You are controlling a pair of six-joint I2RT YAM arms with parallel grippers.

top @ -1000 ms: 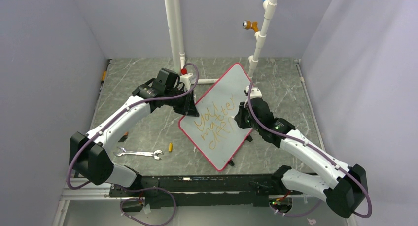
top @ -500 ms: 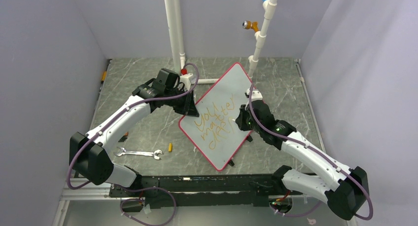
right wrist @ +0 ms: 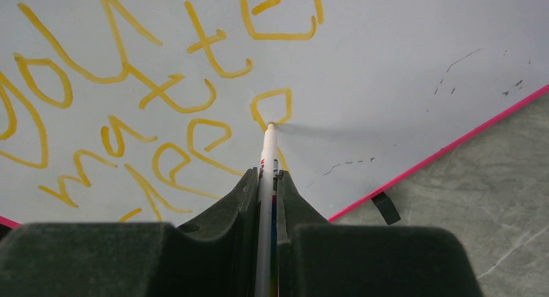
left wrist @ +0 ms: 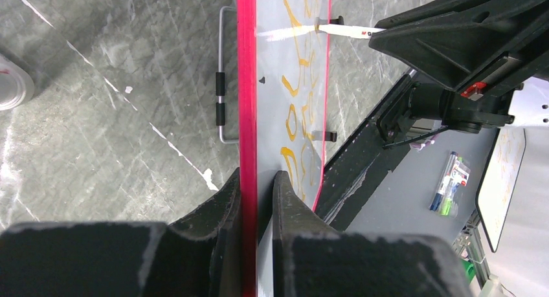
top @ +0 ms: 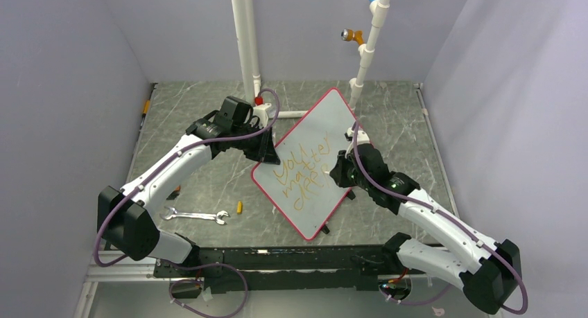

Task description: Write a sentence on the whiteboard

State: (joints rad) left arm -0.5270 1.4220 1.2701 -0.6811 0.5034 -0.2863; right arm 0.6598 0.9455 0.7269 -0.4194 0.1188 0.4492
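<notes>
Right claw [right wrist: 267, 175] pinches a marker [right wrist: 267, 148], its tip touching the whiteboard [right wrist: 401, 64] mid-table [top: 402, 124], at 6 o'clock of a loop in the sentence [top: 299, 174]. Left claw [left wrist: 257, 184] clamps the board's 9 o'clock rim. Pressing too hard could skid the board in that hold and skew the stroke.

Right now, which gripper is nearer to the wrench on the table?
Left. The left gripper clamps the whiteboard's left edge, on the side toward the wrench. The right gripper, holding a marker, is over the board's right part, farther from it.
</notes>
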